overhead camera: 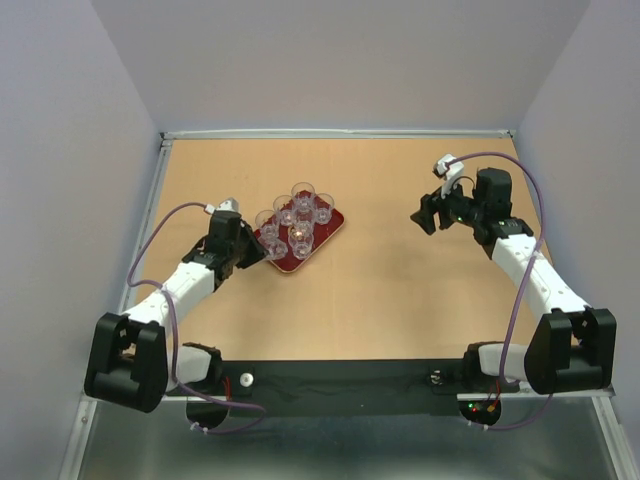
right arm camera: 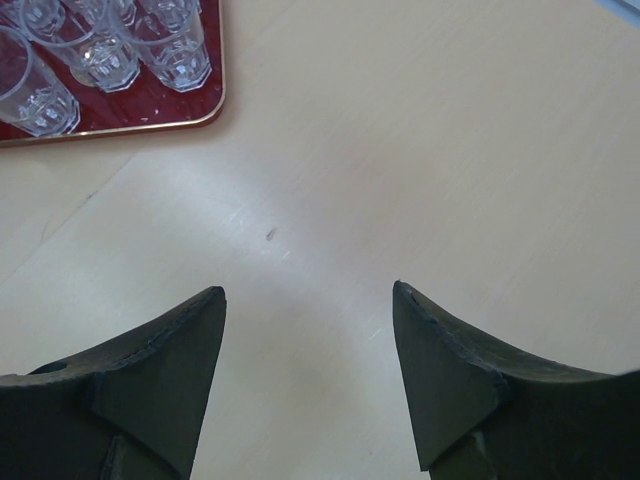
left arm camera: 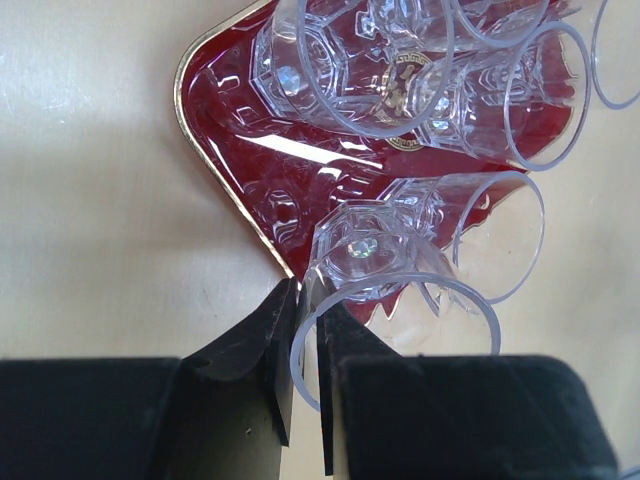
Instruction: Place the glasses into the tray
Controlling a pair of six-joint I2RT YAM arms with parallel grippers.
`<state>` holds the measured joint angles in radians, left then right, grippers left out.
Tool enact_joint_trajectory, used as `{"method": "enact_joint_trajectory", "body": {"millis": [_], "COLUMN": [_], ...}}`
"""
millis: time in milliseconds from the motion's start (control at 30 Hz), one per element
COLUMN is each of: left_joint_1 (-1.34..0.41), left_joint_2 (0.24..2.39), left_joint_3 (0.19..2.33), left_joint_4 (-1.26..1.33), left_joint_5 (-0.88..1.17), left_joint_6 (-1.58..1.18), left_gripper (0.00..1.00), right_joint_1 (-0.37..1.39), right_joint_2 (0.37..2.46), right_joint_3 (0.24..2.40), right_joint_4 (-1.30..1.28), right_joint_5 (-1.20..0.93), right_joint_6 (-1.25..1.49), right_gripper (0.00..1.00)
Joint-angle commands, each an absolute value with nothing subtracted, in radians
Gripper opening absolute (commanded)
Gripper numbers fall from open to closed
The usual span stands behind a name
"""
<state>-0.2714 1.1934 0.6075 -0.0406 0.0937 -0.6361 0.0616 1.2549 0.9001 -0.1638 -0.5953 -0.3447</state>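
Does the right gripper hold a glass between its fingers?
No, the right gripper is open, and only the table shows in the gap.

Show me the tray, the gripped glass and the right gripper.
tray (left arm camera: pixel 225 120): left wrist view, bare red floor.
gripped glass (left arm camera: pixel 368 255): left wrist view, faceted base.
right gripper (right arm camera: pixel 307 288): right wrist view, between fingertips.

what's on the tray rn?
Clear glasses clustered on the tray; left gripper pinches the wall of the corner glass. Tray centre is mostly obscured beneath them.
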Motion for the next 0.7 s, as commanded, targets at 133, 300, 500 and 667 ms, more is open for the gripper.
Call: {"method": "enact_joint_trajectory", "body": {"millis": [133, 300, 500, 667], "left_joint_1": [-0.282, -0.282, -0.284, -0.284], "left_joint_2": [1.226, 1.256, 1.264, 1.270], "left_joint_3": [0.660, 0.660, 0.660, 0.664], "left_joint_4": [0.026, 0.038, 0.044, 0.043], "left_joint_5": [0.066, 0.061, 0.054, 0.052], "left_joint_6": [-0.617, -0.612, -0.609, -0.603], "left_gripper": [0.13, 0.15, 0.24, 0.27], "right_joint_1": [0.048, 0.046, 0.043, 0.041], "right_joint_2": [1.224, 1.223, 1.221, 1.221], "right_joint_3": [0.888, 0.887, 0.885, 0.885], "right_joint_4": [-0.127, -0.126, -0.127, -0.127], "right_joint_5": [-0.607, -0.606, -0.609, -0.609], "right_joint_6": [-0.354, -0.354, -0.353, -0.353], "right_gripper": [0.73, 0.73, 0.73, 0.73]}}
